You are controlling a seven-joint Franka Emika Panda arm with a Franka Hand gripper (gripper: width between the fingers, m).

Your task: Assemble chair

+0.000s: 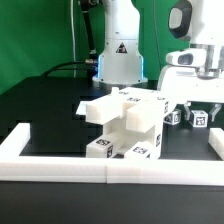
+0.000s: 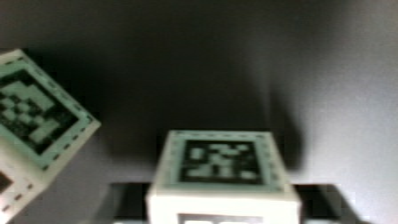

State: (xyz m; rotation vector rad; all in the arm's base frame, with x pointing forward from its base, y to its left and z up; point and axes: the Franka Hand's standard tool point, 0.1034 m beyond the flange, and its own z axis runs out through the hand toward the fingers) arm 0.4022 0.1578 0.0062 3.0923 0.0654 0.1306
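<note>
The tool [image 1: 200, 108] hangs straight down at the exterior view's right, its fingers [image 2: 125, 200] closing on opposite sides of a small block [image 2: 217, 160], likely so it can be carried to the larger chair blocks [image 1: 125, 118] grouped mid-scene on the table [image 1: 50, 100]. The block stands just beside a second block [image 1: 172, 117], tagged face up toward the wrist. Being near-cubic, its long axis is hard to tell, seemingly vertical.

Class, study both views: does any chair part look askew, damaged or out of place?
Nothing looks broken or spilled. Only oddity: in the wrist view, a tagged part lies turned at an angle to the tagged block between the gripper's fingers.
</note>
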